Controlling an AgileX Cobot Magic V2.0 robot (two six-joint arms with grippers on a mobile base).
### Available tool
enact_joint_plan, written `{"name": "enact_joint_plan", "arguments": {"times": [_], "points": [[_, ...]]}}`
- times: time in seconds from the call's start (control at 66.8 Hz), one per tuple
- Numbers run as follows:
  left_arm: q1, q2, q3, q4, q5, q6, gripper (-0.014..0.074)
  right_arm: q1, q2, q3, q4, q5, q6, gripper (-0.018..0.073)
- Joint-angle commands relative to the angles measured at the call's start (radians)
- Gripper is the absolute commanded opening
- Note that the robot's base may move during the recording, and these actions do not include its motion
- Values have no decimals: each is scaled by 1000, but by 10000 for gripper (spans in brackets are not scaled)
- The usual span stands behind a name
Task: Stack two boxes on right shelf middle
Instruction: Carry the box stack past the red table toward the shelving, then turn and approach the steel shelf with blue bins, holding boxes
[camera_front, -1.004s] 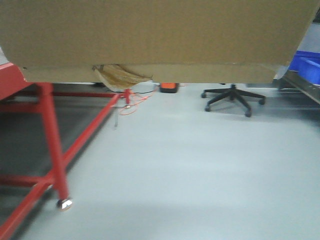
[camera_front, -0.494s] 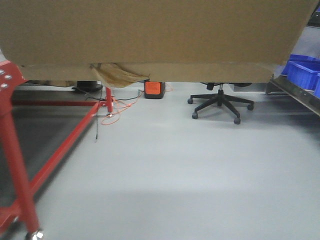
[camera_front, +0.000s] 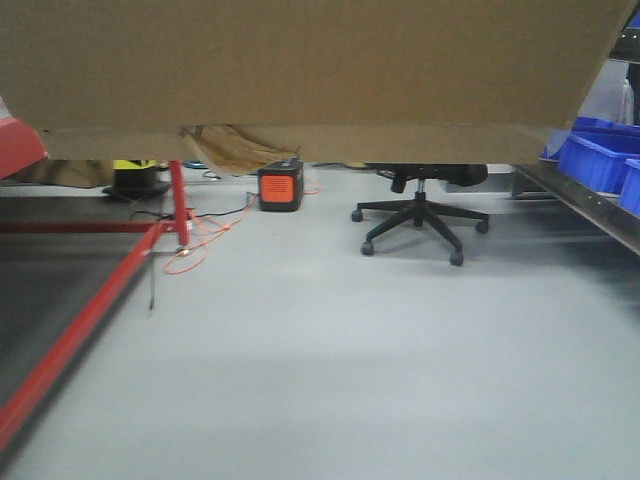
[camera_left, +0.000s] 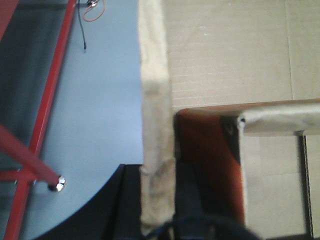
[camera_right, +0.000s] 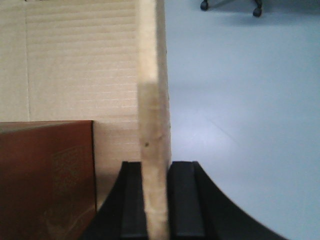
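Note:
A large brown cardboard box (camera_front: 310, 70) fills the top of the front view, held above the floor, with a crumpled yellowish tape scrap (camera_front: 235, 148) hanging under its bottom edge. My left gripper (camera_left: 157, 210) is shut on the box's left wall (camera_left: 156, 100). My right gripper (camera_right: 155, 200) is shut on the right wall (camera_right: 151, 100). A dark reddish-brown, box-like thing (camera_right: 47, 180) lies inside the big box, also seen as that reddish-brown thing (camera_left: 210, 165) from the left wrist. The shelf's grey rail (camera_front: 590, 205) shows at the far right edge.
Blue plastic bins (camera_front: 600, 160) sit on the right rack. A red steel frame (camera_front: 80, 330) runs along the left, its caster foot (camera_left: 56, 185) on the floor. A black office chair (camera_front: 420, 215), an orange-and-black device (camera_front: 280, 187) and an orange cable (camera_front: 195, 245) lie ahead.
The floor scene has slid left: the red frame's leg left the foreground, chair and orange device shifted left, more blue bins appear at right. The box and both grips look unchanged.

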Motion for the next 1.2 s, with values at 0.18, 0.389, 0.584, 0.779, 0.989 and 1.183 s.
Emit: {"name": "enact_joint_plan", "arguments": {"times": [0.18, 0.389, 0.584, 0.779, 0.989, 1.183], "points": [[-1, -12, -11, 58, -2, -2, -111, -7, -13, -9, -44, -51, 6, -162], [-1, -12, -11, 58, -2, -2, -111, -7, -13, -9, -44, -91, 6, -162], [-1, -12, -11, 58, -2, -2, -111, -7, -13, -9, -44, -164, 6, -162], [-1, -12, -11, 58, -2, -2, -111, -7, -13, -9, -44, -251, 6, -162], [-1, -12, -11, 58, -2, -2, -111, -7, -13, -9, -44, -329, 6, -162], [-1, -12, -11, 58, -2, -2, -111, -7, -13, -9, -44, -399, 6, -162]]}}
